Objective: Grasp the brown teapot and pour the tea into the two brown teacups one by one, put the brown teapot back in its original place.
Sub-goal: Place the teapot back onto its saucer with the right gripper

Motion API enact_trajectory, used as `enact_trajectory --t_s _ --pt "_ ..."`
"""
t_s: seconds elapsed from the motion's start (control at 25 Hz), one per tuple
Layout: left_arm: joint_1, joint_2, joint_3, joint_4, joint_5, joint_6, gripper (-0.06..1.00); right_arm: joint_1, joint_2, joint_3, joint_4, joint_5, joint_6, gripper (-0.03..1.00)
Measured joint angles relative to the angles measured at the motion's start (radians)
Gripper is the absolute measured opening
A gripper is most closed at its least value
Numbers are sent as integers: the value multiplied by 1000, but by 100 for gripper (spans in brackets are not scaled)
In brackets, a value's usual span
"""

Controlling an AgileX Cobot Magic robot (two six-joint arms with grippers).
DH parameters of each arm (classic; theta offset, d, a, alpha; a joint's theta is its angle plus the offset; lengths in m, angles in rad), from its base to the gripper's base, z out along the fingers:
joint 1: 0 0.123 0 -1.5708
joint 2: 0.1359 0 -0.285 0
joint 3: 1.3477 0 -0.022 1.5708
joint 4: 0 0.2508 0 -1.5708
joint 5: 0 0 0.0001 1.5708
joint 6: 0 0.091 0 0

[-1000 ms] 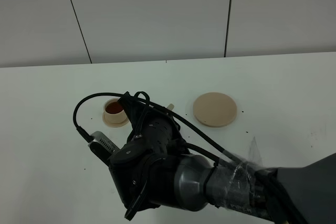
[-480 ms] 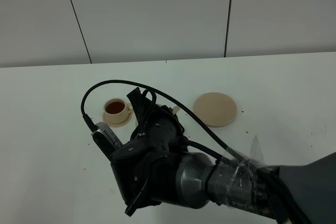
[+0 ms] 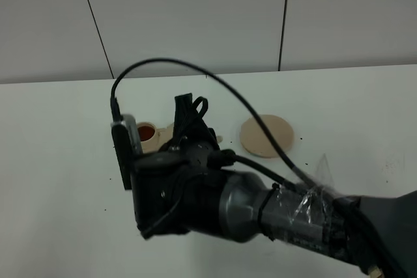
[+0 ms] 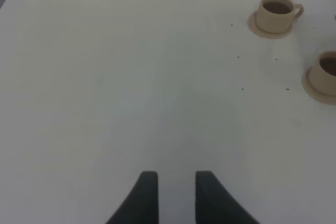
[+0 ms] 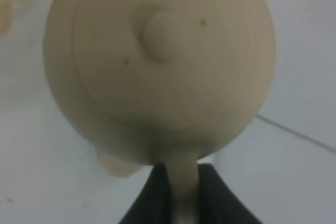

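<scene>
Tan-beige and matte, the brown teapot (image 5: 160,66) fills my right wrist view, lid knob toward the camera, its loop handle clamped between the right gripper's (image 5: 181,192) dark fingers (image 5: 157,195). From the high camera I cannot see the pot itself; my right arm (image 3: 195,193) hides it, held above the white desk (image 3: 58,161). Just beyond the arm, one brown teacup (image 3: 146,135) on its saucer shows red-brown tea. Well to the side of that cup lies the bare wide saucer disc (image 3: 266,135). My left gripper (image 4: 176,198) hovers over bare desk, fingers slightly apart, both teacups (image 4: 276,14) ahead.
</scene>
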Motion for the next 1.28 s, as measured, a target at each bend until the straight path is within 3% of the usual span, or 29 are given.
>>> enact_trajectory --t_s 0.4,0.6,0.84,1.12,1.28 --pt "0 0 0 0 0 1 24 -180 0 -192 395 48 17 9" --pt "0 0 0 0 0 1 24 -273 0 -215 556 60 11 9" --pt "0 0 0 0 0 1 24 -322 0 -217 766 72 -12 9" --pt "0 0 0 0 0 1 24 -324 0 -217 865 67 -138 9" --pt "0 0 0 0 0 1 24 -324 0 -191 870 -4 -212 9"
